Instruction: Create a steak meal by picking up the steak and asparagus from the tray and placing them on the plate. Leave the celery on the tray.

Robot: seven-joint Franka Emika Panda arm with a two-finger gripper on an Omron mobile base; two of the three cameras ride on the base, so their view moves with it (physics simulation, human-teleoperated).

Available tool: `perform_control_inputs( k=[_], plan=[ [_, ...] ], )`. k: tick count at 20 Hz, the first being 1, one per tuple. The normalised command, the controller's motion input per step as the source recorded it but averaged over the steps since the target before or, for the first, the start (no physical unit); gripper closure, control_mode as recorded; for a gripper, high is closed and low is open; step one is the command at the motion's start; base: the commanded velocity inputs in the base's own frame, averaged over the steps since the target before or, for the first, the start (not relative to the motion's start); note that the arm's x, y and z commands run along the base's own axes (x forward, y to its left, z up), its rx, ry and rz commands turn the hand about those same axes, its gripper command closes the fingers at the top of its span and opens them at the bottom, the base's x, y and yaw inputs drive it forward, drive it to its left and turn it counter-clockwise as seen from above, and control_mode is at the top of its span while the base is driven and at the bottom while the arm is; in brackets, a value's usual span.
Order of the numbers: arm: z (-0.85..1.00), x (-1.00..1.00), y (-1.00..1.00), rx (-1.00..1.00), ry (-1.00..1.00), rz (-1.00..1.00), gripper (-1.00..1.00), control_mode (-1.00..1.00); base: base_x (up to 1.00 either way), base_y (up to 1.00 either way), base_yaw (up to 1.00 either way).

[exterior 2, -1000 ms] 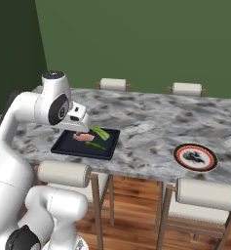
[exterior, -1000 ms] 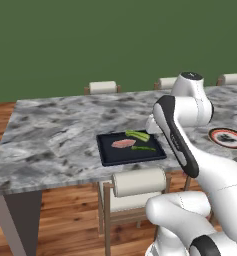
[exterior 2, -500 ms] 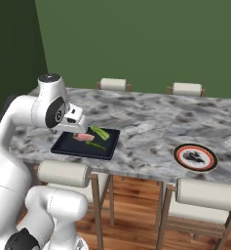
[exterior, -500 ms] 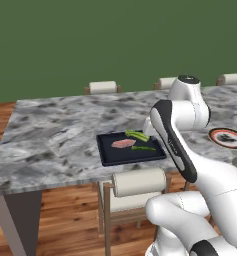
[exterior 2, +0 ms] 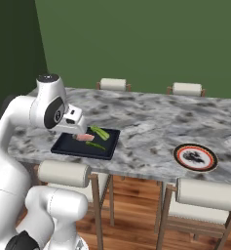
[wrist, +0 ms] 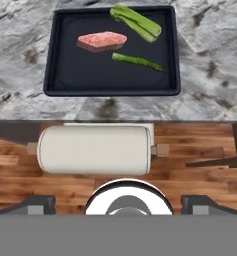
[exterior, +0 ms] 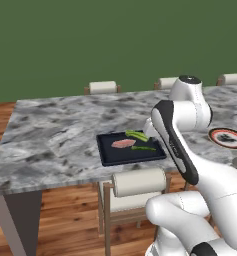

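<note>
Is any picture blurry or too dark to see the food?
Hand view: even light, the steak, asparagus and celery sharp on the tray. Left base view: food small and a bit soft. Right base view: plate clear, no glare.

Grey marble table (exterior 2: 151,122) — black tray (exterior 2: 68,146) well apart from plate (exterior 2: 195,157) on it

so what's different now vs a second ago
The arm has only shifted its hand slightly near the tray; the claw now sits just above the near-left part of it, open and empty. The steak, asparagus and celery lie on the tray as before, and the plate is unchanged.
</note>
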Motion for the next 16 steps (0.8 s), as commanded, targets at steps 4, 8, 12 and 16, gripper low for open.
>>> perform_control_inputs(
  k=[4, 8, 12, 16],
  plan=[
    [0.00, -0.37, -0.14, 0.00, 0.00, 0.00, -1.00, -1.00, 0.00, 0.00, 0.00],
    [0.00, -0.28, -0.23, 0.00, 0.00, 0.00, -1.00, -1.00, 0.00, 0.00, 0.00],
    [0.00, -0.03, -0.05, 0.00, 0.00, 0.00, -1.00, -1.00, 0.00, 0.00, 0.00],
    [0.00, 0.00, 0.04, 0.00, 0.00, 0.00, -1.00, -1.00, 0.00, 0.00, 0.00]
  ],
)
